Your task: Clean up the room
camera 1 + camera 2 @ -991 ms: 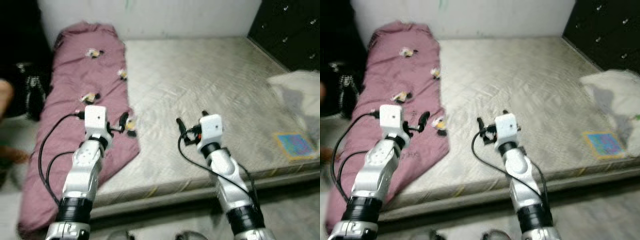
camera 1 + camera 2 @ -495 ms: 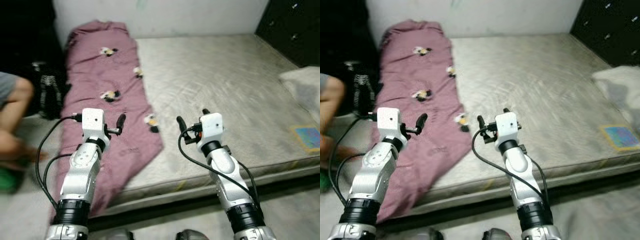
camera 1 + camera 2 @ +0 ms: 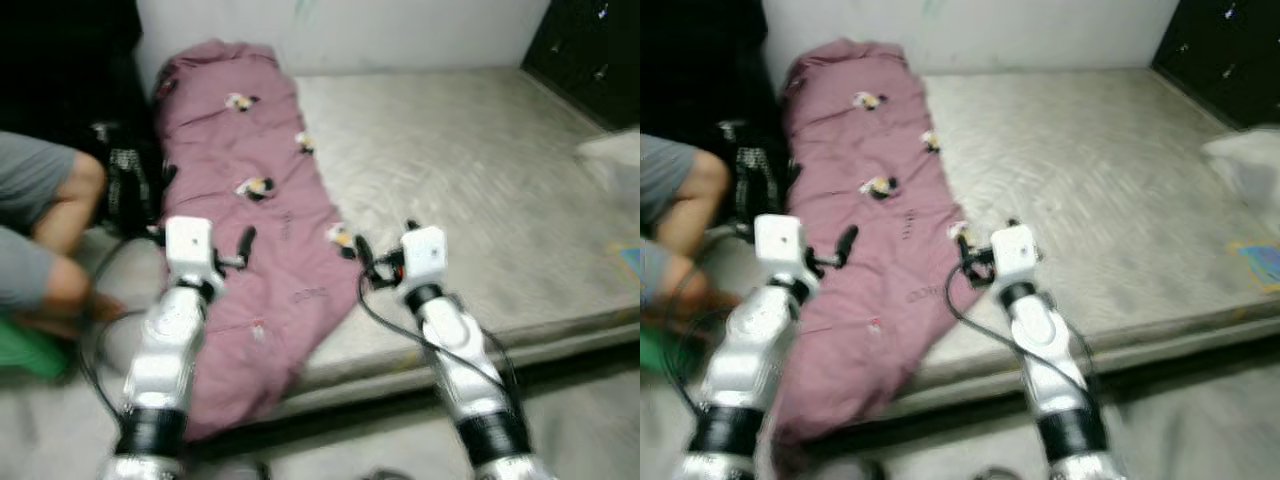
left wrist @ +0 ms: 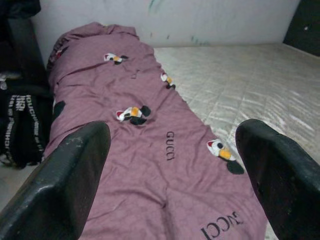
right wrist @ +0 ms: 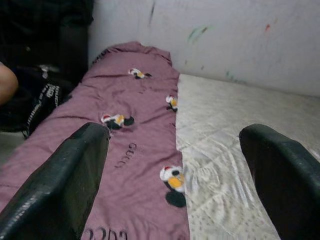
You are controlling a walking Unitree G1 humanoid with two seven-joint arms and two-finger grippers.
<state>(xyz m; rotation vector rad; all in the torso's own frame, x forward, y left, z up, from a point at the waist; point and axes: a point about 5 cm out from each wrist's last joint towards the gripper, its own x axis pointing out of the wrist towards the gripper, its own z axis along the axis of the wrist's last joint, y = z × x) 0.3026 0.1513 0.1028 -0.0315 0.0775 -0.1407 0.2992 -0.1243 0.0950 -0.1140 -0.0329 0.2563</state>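
A mauve quilt (image 3: 265, 230) printed with small cartoon figures lies lengthwise along the left side of a bare grey mattress (image 3: 470, 170). Its near end hangs over the front edge toward the floor. Both arms are raised in front of me. My left gripper (image 4: 175, 132) hovers open above the quilt's lower part, with nothing between its fingers (image 3: 246, 240). My right gripper (image 5: 174, 135) is open too, held over the quilt's right edge where it meets the mattress, one finger (image 3: 363, 251) showing dark against the fabric.
A person's bare knees and grey shorts (image 3: 40, 225) are at the left, close to the bed. A black bag with white lettering (image 3: 125, 185) leans beside the quilt. A dark cabinet (image 3: 590, 45) stands at the back right, and a white pillow (image 3: 612, 150) lies on the mattress's right edge.
The view has swung to the left, so the quilt now sits in the middle and more of the person shows. Both grippers stay open in the same raised pose.
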